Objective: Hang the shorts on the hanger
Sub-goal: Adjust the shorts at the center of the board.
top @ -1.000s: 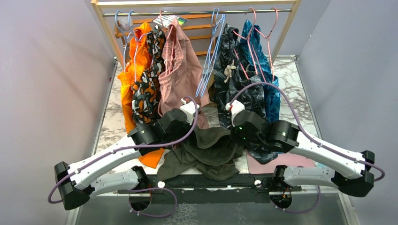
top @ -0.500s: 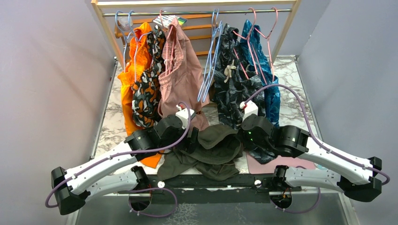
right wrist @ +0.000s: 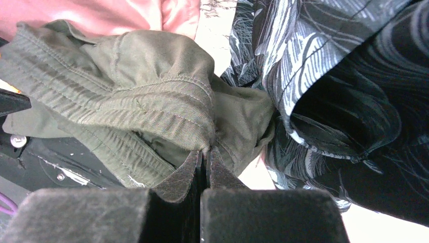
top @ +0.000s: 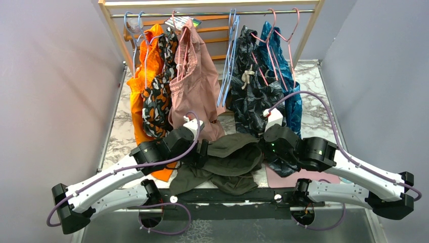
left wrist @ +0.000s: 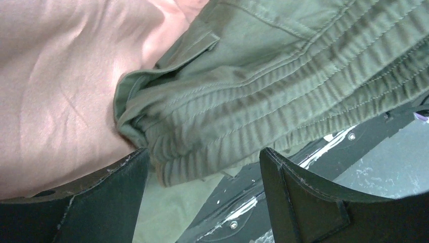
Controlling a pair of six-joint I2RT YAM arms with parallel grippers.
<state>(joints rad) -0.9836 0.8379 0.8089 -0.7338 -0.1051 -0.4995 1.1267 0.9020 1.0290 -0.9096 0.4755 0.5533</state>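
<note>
Far left: an orange garment [top: 136, 96] and an orange-and-black patterned one [top: 158, 96] hang side by side from the rail [top: 207, 14].
Pink shorts: next along the rail, the pink shorts [top: 195, 86] drop right down to the left arm's wrist.
Left gripper: the left gripper [top: 204, 150] is wide open, look at that! From the wrist, its fingers [left wrist: 298, 197] stand either side of the ribbed green waistband without pinching it, with pink cloth just beyond.
Shorts: the olive-green shorts [top: 230, 157] sit dead centre at the near edge of the table [top: 316, 91], between the two grippers. The waistband is raised in a hump and the rest lies crumpled below, spilling toward the dark bar by the arm bases.
Hanger: the hanger [top: 229, 55], one of a bunch of thin light-blue wire ones, hangs on the rail between the pink shorts and the leaf-print shorts [top: 253, 96], well behind the green cloth.
Right gripper: the right gripper [top: 262, 144] is clamped tight on a fold of the shorts, at the right end of the hump.
Leaf-print shorts: hanging just behind that gripper, touching the green cloth.
Far right: a teal garment [top: 291, 109] hangs beside them.
</note>
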